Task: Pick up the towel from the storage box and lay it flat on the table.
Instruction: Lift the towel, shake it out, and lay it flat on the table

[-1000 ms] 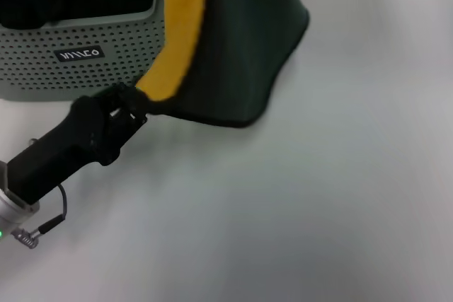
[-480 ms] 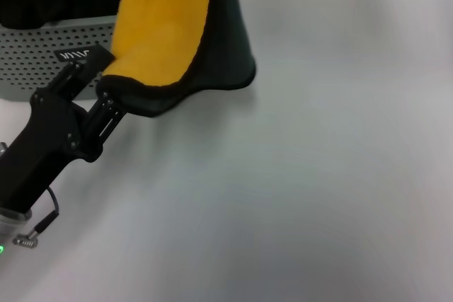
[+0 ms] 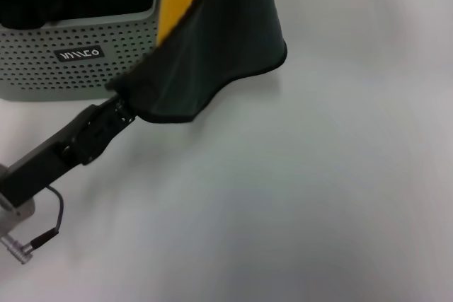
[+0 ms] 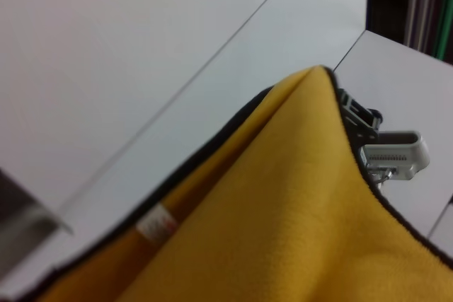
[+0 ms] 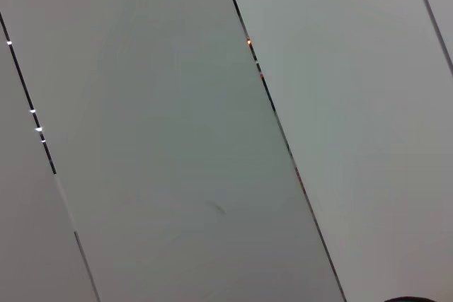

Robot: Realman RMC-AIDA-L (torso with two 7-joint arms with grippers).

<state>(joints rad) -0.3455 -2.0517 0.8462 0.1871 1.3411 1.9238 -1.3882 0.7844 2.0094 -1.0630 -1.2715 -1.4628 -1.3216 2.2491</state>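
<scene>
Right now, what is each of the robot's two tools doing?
Left tool: closing on the towel's lower corner, beside the storage box.
Right tool: not in view.

The storage box (image 3: 78, 54) stands on the worktop (image 3: 318, 189) at the far left. The towel (image 3: 212, 54) hangs in the air just to the right of the box, partly in front of its right end, with its lower edge above the worktop. The left end effector (image 3: 120, 107) reaches in from the near left, in front of the box, and meets the lower left corner of the towel.
</scene>
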